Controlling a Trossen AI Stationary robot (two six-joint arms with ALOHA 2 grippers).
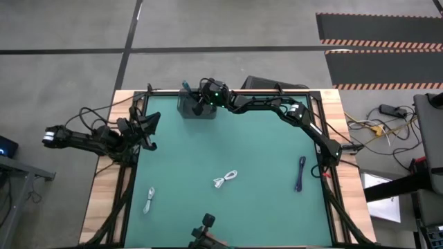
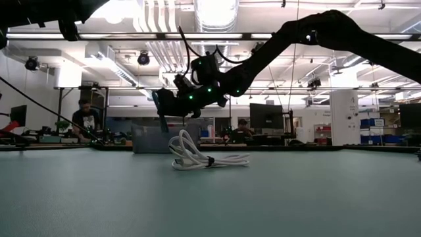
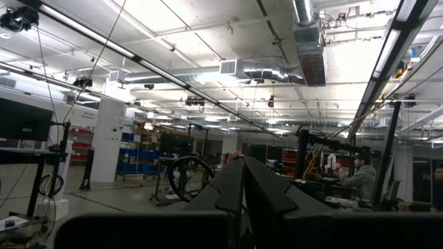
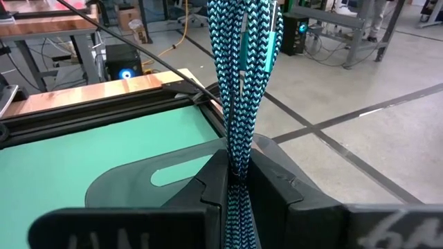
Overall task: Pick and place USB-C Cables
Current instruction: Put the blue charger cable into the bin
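Note:
My right gripper point(image 1: 196, 102) is at the table's far edge, just above a grey bin point(image 1: 199, 113). It is shut on a teal-and-black braided USB-C cable point(image 4: 242, 69), which also shows in the high view point(image 1: 185, 88). A white cable bundle point(image 1: 225, 180) lies mid-table and shows close in the low view point(image 2: 197, 158). A pale cable point(image 1: 149, 200) lies near left. A dark blue-purple cable point(image 1: 301, 173) lies at the right. My left gripper point(image 1: 149, 129) waits at the table's left edge, its fingers point(image 3: 242, 190) shut and empty. My right gripper pinches the braided cable's folded strands point(image 4: 239, 155) between its two fingers, several strands together. The fingers lie along the cable, which sticks out past the fingertips. The cable is lifted clear, over the grey bin's rim point(image 4: 131, 181).
The grey bin also shows in the low view point(image 2: 150, 139), behind the white cable. Black rails point(image 1: 138, 159) frame the green mat. A camera mount point(image 1: 206, 232) stands at the near edge. People sit at desks beyond the table point(image 2: 85, 118).

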